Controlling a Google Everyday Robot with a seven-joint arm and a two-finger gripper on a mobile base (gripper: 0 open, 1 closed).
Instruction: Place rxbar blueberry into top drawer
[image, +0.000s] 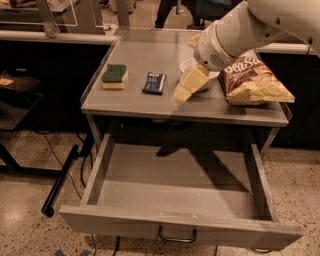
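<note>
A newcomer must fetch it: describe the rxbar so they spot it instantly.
On the grey table above the open drawer, look between the sponge and the gripper over the tabletop. The rxbar is the flat navy wrapper, thinner than the green sponge.

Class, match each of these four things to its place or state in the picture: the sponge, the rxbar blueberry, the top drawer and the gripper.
Things:
1. sponge
2. rxbar blueberry
3. top drawer
4. gripper

Places or states:
A. pulled open below the table
B. over the table's front part, just right of the bar
C. on the table's left part, green side up
D. lying flat on the table, between sponge and gripper

Pairs: 1-C; 2-D; 3-A; 4-B
</note>
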